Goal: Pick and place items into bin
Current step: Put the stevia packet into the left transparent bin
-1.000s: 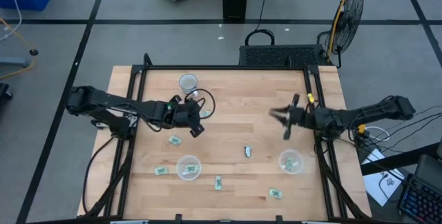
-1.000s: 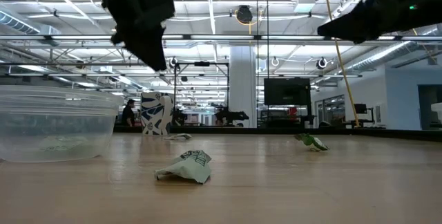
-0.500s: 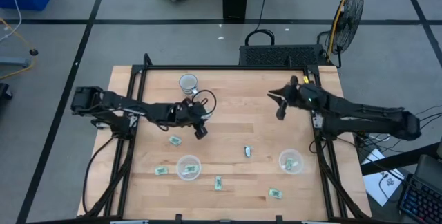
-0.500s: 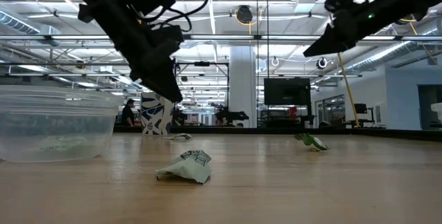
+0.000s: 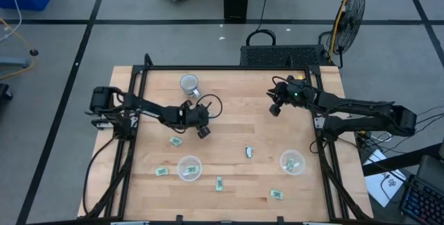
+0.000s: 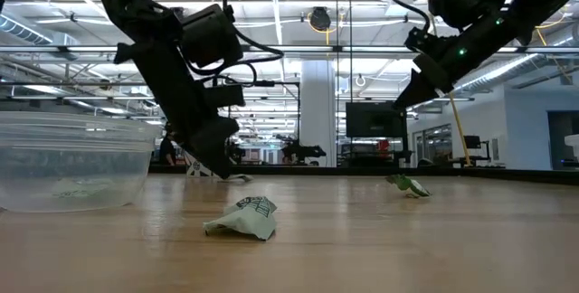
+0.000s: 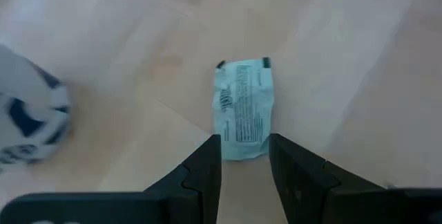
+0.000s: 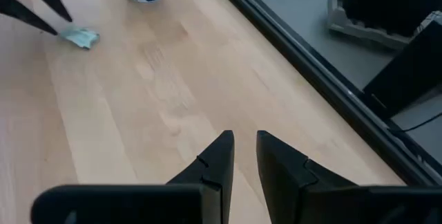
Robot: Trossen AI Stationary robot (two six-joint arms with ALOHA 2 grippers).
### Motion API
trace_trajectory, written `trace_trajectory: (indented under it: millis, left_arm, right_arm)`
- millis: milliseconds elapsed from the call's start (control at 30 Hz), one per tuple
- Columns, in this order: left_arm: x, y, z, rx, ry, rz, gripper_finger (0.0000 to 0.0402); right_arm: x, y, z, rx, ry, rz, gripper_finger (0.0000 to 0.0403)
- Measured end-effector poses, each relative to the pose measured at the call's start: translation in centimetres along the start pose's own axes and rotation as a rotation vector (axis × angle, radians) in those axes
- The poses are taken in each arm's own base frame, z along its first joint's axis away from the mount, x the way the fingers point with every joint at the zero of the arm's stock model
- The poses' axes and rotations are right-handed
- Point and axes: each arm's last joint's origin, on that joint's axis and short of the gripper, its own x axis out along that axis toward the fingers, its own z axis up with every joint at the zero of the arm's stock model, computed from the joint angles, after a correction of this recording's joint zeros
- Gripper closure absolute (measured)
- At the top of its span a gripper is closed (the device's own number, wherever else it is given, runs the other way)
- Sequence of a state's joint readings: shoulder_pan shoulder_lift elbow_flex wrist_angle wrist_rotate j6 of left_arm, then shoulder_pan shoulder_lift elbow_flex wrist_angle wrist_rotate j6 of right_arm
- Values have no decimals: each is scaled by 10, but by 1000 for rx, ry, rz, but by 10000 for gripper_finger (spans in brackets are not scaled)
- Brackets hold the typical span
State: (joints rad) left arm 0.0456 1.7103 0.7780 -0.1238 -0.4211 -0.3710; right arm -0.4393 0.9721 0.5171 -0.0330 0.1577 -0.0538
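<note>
Several tiny pale-green wrapped packets lie flat on the wooden table, among them one (image 5: 175, 141), one (image 5: 248, 152) and one (image 5: 219, 183). My left gripper (image 5: 202, 132) is low over the table's middle left, open, its tips (image 7: 245, 148) standing on either side of the near end of one packet (image 7: 243, 106). That packet (image 8: 83, 38) is hidden under the gripper in the high view. My right gripper (image 5: 275, 109) hangs in the air over the far right part of the table, open by a narrow gap (image 8: 246, 144), with nothing in it. My left gripper comes slanting down at the packet's near end (image 7: 242, 153), which lies flat on the table between the two fingertips. I cannot tell whether the fingers touch it.
A white-and-grey mug (image 5: 189, 84) stands near the far edge, close behind the left gripper. Two clear round cups stand toward the near edge, one (image 5: 189, 168) left of centre and one (image 5: 291, 162) at the right. A black frame (image 5: 316, 86) borders the table.
My left gripper has come down from high above the table to the tabletop, shifting slightly toward the right edge, and now stands at a packet. My right gripper has swung toward the far edge, dropped lower and turned about.
</note>
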Motion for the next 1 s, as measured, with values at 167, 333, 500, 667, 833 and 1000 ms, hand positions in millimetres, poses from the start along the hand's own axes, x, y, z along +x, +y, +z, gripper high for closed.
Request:
trace_trajectory:
  millis: [167,333,500,667,833,1000]
  left_arm:
    - [1,0,0,0,-7,18,273]
    - [1,-1,1,-9,-12,-7,273]
    - [0,-3,6,9,-61,-20,273]
    - [2,3,7,47,-57,12,273]
    - [5,7,9,35,-47,3,273]
    - [17,6,5,36,-26,10,273]
  right_arm:
    - [4,1,-1,-13,7,1,344]
    - [4,1,-1,-20,12,2,344]
    - [4,1,-1,-20,11,2,344]
    - [4,1,-1,-20,11,2,344]
    - [4,1,-1,-20,11,2,344]
    - [4,1,-1,-21,12,2,344]
